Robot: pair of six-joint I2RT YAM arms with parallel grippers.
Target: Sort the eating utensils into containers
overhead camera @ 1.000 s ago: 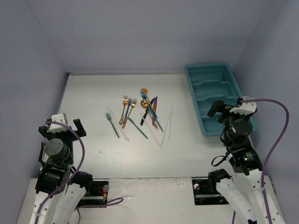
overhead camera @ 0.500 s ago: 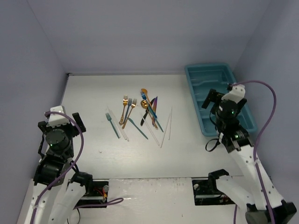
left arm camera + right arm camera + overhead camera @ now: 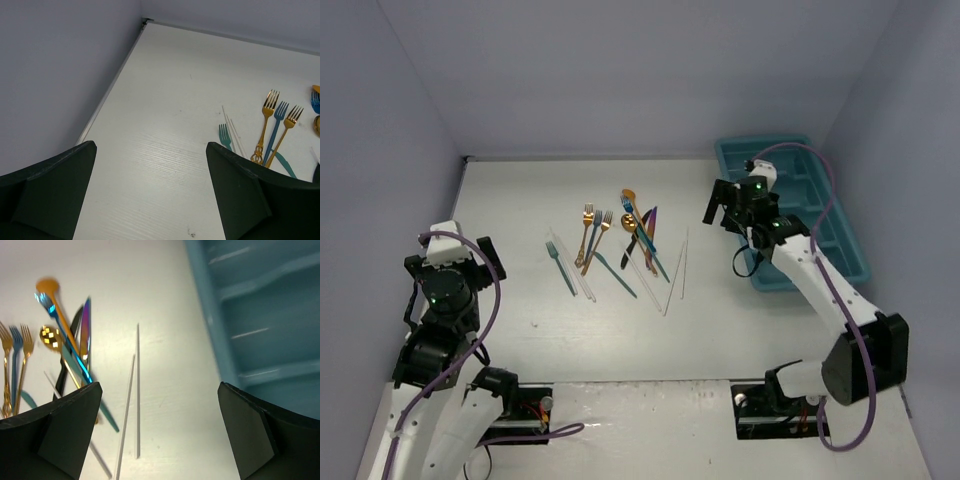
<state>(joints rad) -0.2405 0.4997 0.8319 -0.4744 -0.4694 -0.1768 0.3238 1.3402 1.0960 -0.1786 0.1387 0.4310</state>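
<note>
Right gripper (image 3: pixel 159 386) spread, empty, between tray (image 3: pixel 795 170) at far-right corner and utensils (image 3: pixel 648 230) mid-table. Left gripper (image 3: pixel 150 147) spread, empty, near-left; utensils well apart.

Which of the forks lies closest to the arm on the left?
The teal fork. It lies by itself at the left edge of the pile, while the gold forks and the blue fork lie together farther right.

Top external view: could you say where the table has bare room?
Bare: white table left of the small teal-blue fork, and its near strip. Narrow between thin clear-white sticks and long teal-blue plastic tray. Crowded: centre utensil pile.
</note>
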